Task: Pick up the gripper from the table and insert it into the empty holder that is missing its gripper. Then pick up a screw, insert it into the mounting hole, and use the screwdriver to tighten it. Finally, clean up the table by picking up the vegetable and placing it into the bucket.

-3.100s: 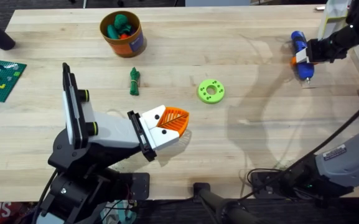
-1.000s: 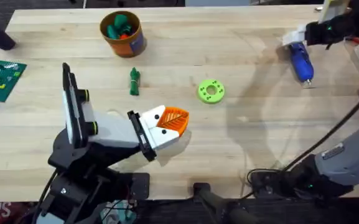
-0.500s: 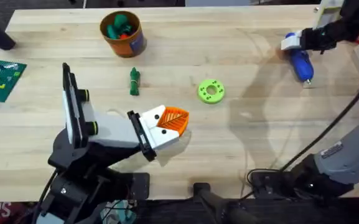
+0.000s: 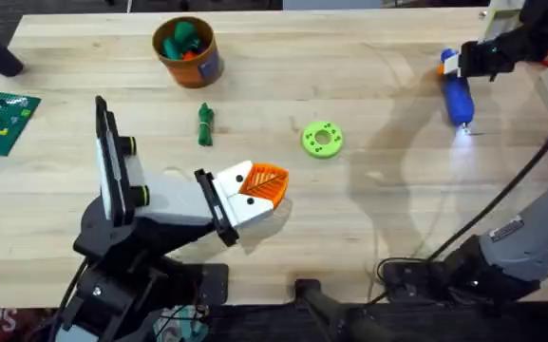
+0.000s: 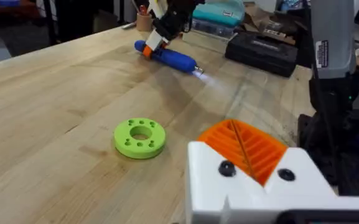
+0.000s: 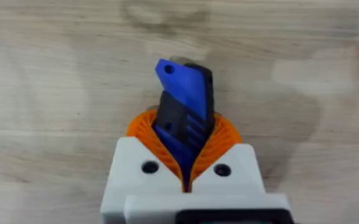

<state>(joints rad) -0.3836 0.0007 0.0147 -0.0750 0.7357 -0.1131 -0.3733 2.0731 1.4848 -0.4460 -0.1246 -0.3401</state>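
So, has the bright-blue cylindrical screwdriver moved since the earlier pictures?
Yes. The bright-blue cylindrical screwdriver shifted slightly, its metal tip now slightly farther left; the lime-green disc stayed put.

Right gripper [image 4: 451, 63], earlier closed across the middle of the screwdriver [image 4: 458, 97] with the arm reaching in from the right, now sits at the tool's far, butt end, its orange pads [image 6: 211, 142] pressed against the blue end piece. The screwdriver lies about as far from the camera as before and is more nearly aligned with the table's depth, its metal tip [image 4: 463, 128] pointing toward the near edge.
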